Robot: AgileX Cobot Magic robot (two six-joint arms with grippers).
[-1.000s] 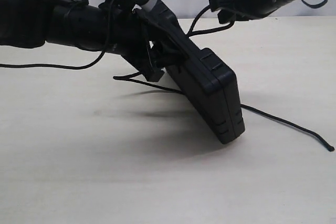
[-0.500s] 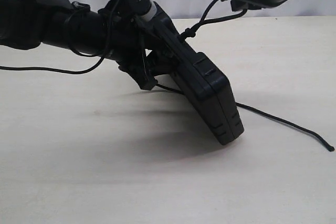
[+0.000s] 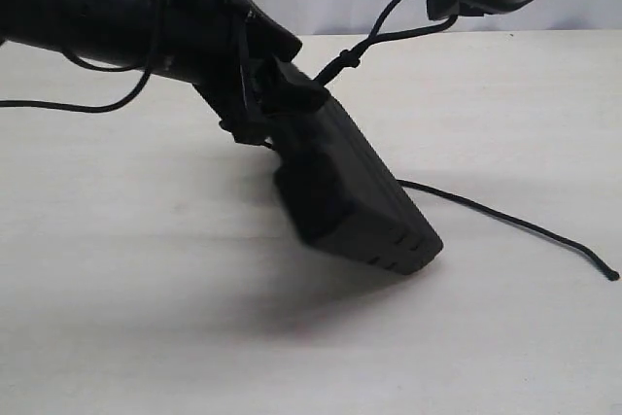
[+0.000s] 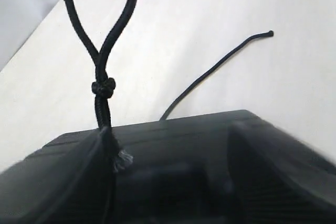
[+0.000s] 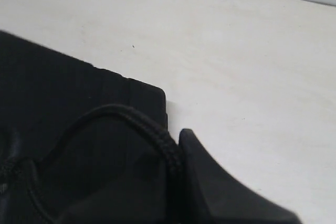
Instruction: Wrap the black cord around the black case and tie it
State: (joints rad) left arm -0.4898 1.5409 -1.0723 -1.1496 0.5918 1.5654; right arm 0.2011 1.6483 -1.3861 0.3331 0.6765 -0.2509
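I see a pale, wood-toned bench (image 3: 146,337) running from the near edge to the far wall. The loose tail of the black cord (image 3: 505,223) lies on it at the right. It trails from behind the black case (image 3: 350,191) to 1 tip near the right edge. The tilted case appears to rest its low right corner on the bench, with its shadow on the near side.
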